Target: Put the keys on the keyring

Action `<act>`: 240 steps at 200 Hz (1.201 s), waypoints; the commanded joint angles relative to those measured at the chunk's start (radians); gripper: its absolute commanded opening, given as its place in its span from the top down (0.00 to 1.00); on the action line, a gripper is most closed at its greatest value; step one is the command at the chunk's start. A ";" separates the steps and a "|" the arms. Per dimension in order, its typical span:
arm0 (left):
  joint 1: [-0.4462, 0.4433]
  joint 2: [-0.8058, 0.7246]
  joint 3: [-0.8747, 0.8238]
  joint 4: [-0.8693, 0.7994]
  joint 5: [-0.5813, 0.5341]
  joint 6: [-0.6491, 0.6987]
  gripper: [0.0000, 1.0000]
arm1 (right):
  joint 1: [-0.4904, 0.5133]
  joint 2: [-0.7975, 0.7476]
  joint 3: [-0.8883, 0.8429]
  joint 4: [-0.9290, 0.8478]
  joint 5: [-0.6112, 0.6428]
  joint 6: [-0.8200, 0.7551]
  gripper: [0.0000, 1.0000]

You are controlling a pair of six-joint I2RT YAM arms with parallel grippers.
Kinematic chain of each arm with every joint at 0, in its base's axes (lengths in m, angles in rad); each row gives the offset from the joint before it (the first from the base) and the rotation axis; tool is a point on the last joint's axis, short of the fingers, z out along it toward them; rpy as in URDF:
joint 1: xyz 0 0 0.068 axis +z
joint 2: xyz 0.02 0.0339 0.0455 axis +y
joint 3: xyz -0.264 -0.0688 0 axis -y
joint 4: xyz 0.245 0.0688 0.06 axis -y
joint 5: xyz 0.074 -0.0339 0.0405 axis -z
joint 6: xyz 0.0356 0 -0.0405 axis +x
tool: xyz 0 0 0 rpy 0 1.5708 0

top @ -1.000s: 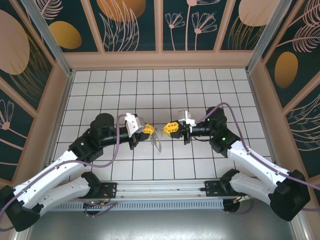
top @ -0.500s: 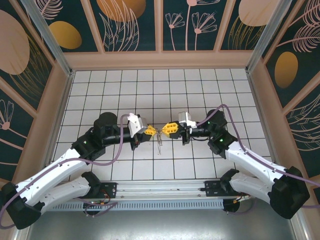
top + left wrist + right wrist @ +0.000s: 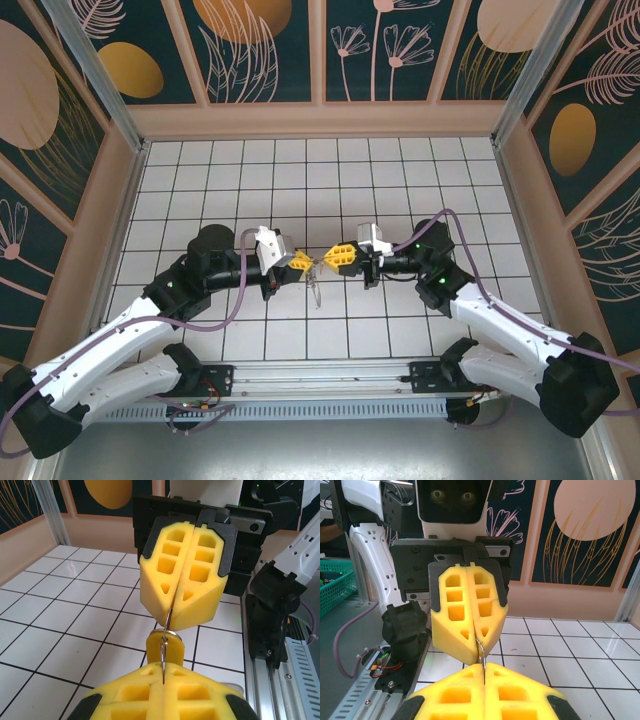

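Both fingers (image 3: pixel 299 262) on keyring (image 3: pixel 314 285), table (image 3: pixel 400 180) ctr, walls (image 3: pixel 320 120) far

place: robot lab cell | evidence: gridded white tabletop (image 3: pixel 330 170), botanical wall panels (image 3: pixel 375 50), aluminium frame posts (image 3: pixel 92 75)

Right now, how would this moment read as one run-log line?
left gripper shut on keyring | right gripper shut on keyring | tips nearly meeting above table | threading unclear
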State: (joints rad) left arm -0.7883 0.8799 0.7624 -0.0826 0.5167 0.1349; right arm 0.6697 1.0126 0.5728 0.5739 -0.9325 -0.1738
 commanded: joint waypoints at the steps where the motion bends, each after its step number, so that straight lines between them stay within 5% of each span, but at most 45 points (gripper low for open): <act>1: -0.003 -0.006 0.018 0.038 0.025 0.009 1.00 | 0.008 0.008 -0.011 0.044 0.004 0.004 1.00; 240: -0.002 0.005 0.023 0.038 0.026 0.007 1.00 | 0.010 0.020 0.016 -0.006 -0.088 -0.017 1.00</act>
State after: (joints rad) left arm -0.7883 0.8803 0.7624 -0.0853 0.5282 0.1349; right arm 0.6697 1.0370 0.5732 0.5907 -0.9882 -0.1749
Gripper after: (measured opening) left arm 0.041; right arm 0.048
